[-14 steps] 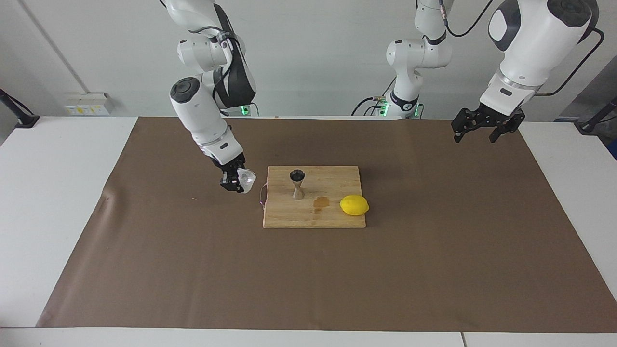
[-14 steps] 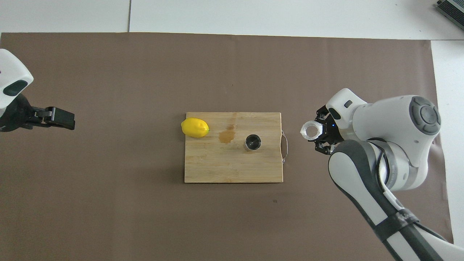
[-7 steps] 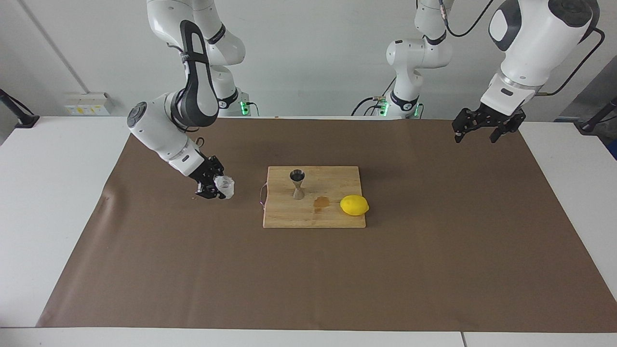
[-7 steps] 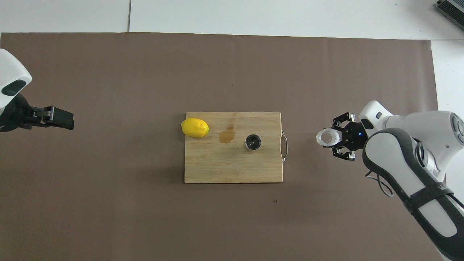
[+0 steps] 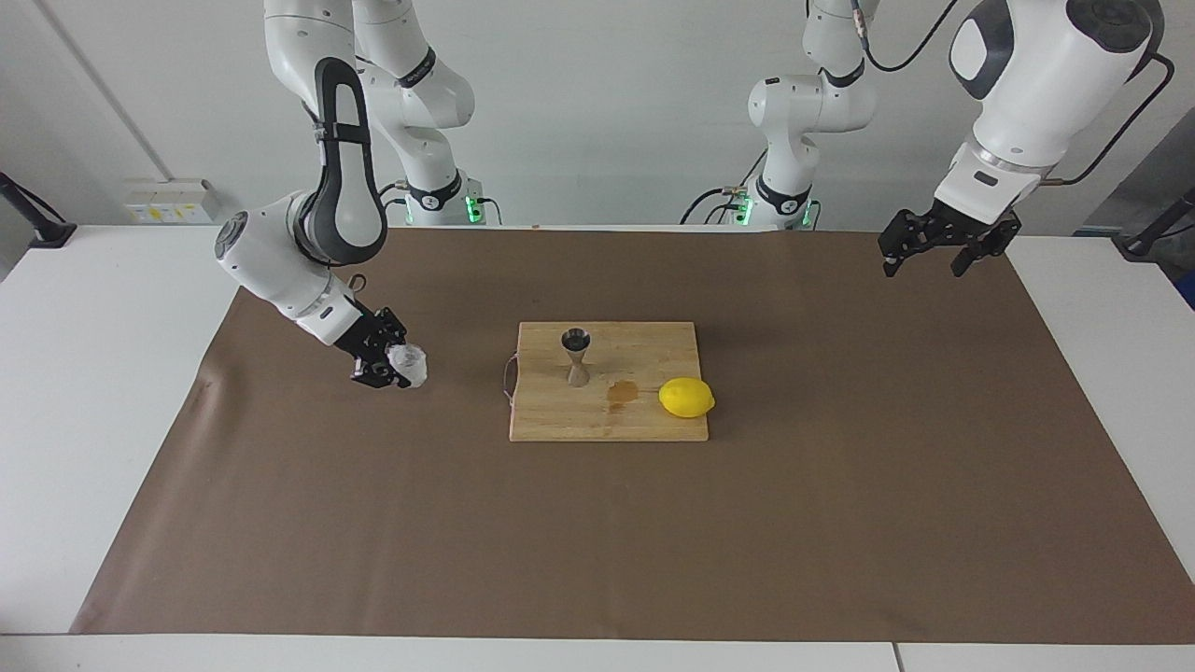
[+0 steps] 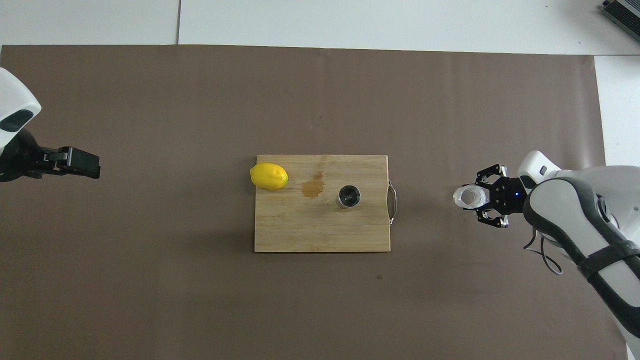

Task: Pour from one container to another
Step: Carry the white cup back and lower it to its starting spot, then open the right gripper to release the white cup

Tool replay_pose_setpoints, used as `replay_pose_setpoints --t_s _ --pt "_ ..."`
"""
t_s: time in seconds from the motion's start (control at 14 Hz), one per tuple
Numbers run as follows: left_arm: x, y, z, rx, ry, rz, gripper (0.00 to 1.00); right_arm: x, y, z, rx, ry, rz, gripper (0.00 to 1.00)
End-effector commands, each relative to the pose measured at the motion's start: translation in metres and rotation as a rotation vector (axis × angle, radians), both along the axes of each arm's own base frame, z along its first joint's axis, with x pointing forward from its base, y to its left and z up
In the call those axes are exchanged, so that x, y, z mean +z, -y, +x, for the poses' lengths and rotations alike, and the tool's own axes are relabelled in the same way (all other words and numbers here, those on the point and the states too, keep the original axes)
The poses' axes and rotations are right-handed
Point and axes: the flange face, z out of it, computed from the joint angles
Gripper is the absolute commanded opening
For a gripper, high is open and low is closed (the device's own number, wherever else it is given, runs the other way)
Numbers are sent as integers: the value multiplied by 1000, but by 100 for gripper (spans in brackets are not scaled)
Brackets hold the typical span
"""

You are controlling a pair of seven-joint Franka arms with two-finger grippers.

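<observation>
The right end effector [image 5: 390, 364] is clenched on the glass cup [image 5: 408, 364], holding it low over the brown mat [image 5: 373, 523] toward the right arm's end of the table [image 5: 84, 392], well apart from the cutting board [image 5: 607, 420]. The cup appears tilted, its mouth showing from above. On the board the jigger [image 5: 576, 356] stands upright, a wet stain [image 5: 621, 393] just beside it, then a lemon [image 5: 686, 398] at the board's edge. The left end effector [image 5: 941, 246] waits released, fingers spread, over the mat's edge at its own end.
</observation>
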Motion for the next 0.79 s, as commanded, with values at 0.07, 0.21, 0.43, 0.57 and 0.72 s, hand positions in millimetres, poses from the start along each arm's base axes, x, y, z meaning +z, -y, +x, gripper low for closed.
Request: replay_pose_setpoints --t_s 0.07,0.21,0.43,0.57,0.72 --pt "5 -4 -4 14 0 9 100 -10 8 -2 -1 18 25 0" --pt "5 -3 -4 12 0 9 100 -10 8 -2 -2 21 23 1" --pt "5 -2 -3 5 6 8 100 -11 10 -1 -6 29 13 19" --pt "5 2 -3 -2 7 10 100 -12 9 -2 -6 25 14 29" --pt "7 -1 -3 3 12 8 100 -15 7 -5 -4 19 14 39"
